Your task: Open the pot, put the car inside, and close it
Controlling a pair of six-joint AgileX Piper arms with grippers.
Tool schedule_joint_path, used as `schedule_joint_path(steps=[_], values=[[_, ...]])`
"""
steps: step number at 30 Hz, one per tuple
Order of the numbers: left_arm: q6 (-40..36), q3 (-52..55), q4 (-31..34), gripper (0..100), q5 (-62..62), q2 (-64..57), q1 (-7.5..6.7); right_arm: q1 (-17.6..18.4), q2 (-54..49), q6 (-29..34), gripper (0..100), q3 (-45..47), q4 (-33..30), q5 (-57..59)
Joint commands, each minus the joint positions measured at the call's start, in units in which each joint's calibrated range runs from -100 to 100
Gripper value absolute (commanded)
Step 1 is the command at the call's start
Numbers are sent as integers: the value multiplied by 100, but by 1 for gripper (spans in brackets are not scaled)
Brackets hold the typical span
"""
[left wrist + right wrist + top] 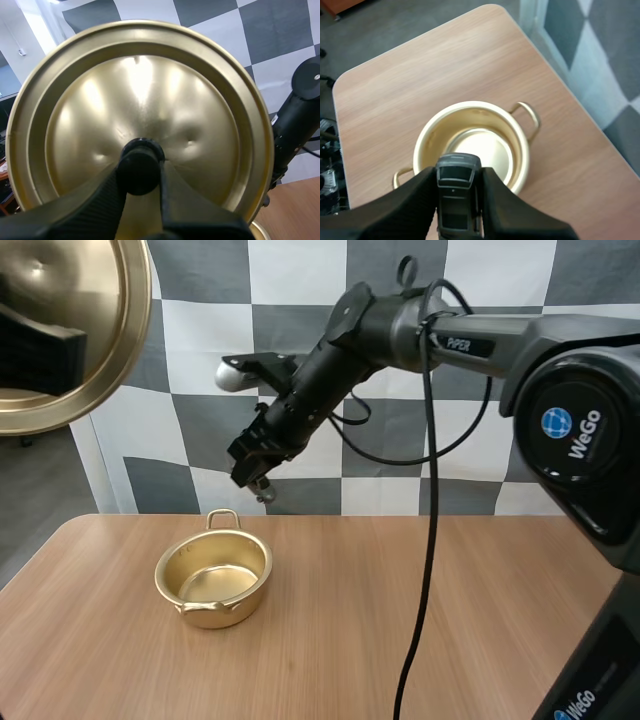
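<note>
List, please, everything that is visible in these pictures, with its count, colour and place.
pot: 1, gold, on the table, open and empty
lid: 1, gold, held up in the air, away from the pot
car: 1, dark grey, held over the pot
table: 1, light wood, under the pot
left pincer: 1, black, shut on the lid
right pincer: 1, black, shut on the car, above the pot
</note>
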Motion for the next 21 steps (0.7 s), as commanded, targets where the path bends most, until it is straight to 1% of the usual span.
schedule_joint_path(steps=[1,8,15,21], values=[[-8,3,0,0,3,-24,4,199,197,2,0,-8,-4,7],[-8,3,0,0,3,-132,4,235,603,2,0,-8,232,7],[1,3,-42,0,3,-270,4,235,965,2,0,-8,302,7],[1,-12,-42,0,3,-286,4,242,1153,-178,0,-8,416,7]])
